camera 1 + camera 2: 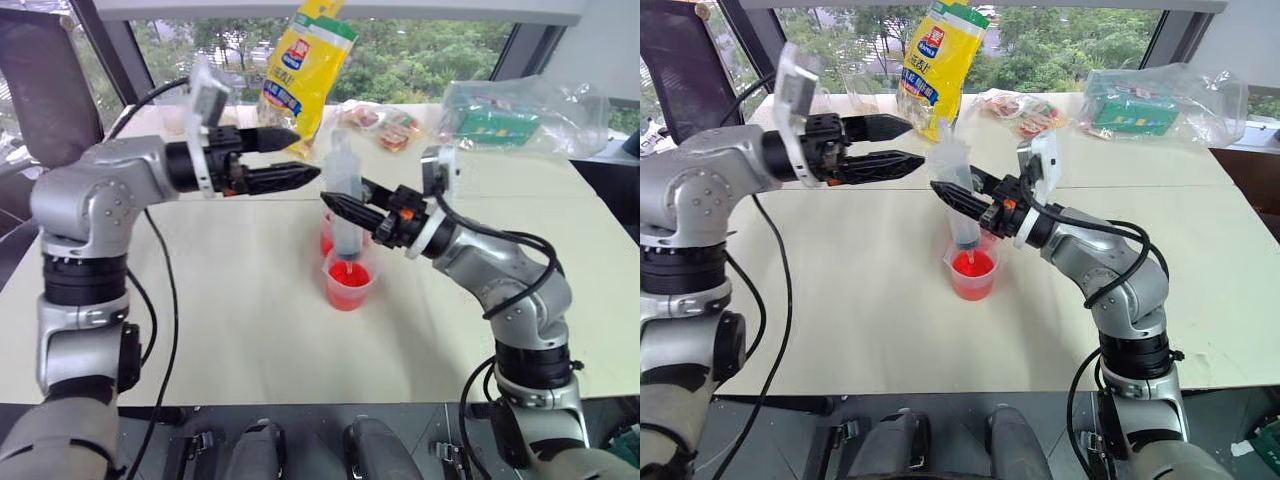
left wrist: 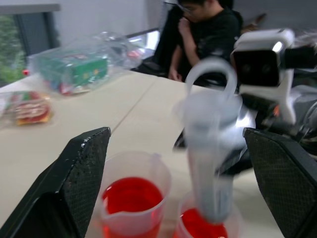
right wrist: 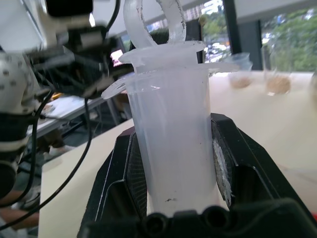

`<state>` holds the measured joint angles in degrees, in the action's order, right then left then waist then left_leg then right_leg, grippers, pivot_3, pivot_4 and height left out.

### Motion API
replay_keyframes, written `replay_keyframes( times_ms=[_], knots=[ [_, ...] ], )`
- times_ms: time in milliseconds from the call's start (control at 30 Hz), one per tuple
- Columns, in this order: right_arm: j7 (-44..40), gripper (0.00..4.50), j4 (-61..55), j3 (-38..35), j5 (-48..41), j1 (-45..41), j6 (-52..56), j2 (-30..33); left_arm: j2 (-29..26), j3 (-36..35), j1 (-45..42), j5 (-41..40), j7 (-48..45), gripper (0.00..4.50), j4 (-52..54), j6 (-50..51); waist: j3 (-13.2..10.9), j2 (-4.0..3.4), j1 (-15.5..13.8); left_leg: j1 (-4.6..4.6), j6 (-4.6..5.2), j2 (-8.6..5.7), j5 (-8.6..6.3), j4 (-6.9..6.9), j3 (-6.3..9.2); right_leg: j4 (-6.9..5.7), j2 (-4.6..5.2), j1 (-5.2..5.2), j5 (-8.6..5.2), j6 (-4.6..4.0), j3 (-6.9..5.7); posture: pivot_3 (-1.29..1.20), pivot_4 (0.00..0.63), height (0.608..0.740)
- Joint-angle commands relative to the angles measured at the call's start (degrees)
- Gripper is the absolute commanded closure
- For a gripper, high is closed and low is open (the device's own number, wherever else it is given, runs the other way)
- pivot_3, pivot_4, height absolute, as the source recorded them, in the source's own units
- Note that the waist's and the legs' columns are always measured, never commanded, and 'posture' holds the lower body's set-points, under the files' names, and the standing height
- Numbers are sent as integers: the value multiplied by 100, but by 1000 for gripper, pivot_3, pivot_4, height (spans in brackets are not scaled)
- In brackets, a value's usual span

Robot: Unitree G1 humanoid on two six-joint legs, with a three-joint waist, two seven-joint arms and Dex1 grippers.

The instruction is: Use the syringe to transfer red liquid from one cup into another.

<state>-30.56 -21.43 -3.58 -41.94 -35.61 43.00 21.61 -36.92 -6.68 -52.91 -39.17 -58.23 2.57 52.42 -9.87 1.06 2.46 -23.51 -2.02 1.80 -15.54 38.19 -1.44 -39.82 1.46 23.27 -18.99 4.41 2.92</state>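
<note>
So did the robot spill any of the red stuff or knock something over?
No spill shows. The table around both cups looks clean. The syringe stands upright in the small cup, held by the right gripper; the handled cup beside it is upright too. The left gripper is open, off the plunger.

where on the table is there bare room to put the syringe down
Bare table runs along the near edge in front of the smaller cup, and to either side of it under both arms. It is crowded around the two cups, handled cup included, and along the far edge, where the yellow bag and snack packets lie.
</note>
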Motion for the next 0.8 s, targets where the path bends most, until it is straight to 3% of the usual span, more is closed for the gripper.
replay_keyframes(
  times_ms=[33,300,467,633,800],
  knots=[
    [265,3082,68,-445,-355,-604,362,195,-161,-198,316,-140,96,31,431,-22,0,0,2,0,0,0,0,0,0,0,1,0,0,0,0,0,150,740],
    [1109,3082,1640,-545,176,-2009,2177,1355,-280,-346,1171,-416,252,31,1134,-41,0,-1,-11,-1,3,-1,-2,-2,1,16,8,-8,0,-1,-2,0,150,740],
    [948,3082,2819,380,943,-2414,3040,2096,-243,-361,1406,-538,431,31,1289,-97,0,0,-17,-3,12,-1,-7,-11,-4,34,8,-7,0,-1,0,0,150,740],
    [638,3082,3898,1364,1852,-2405,2802,2261,-198,-314,1512,-556,627,31,1412,-154,0,-1,13,-11,22,-1,-13,-18,-13,48,6,0,0,-1,7,0,150,740],
    [359,3082,4725,1644,2306,-2422,2535,1974,-270,-335,1731,-626,766,31,1678,-116,0,-1,11,-13,22,-1,-13,-18,-14,49,6,2,0,0,7,0,150,740]
  ],
)
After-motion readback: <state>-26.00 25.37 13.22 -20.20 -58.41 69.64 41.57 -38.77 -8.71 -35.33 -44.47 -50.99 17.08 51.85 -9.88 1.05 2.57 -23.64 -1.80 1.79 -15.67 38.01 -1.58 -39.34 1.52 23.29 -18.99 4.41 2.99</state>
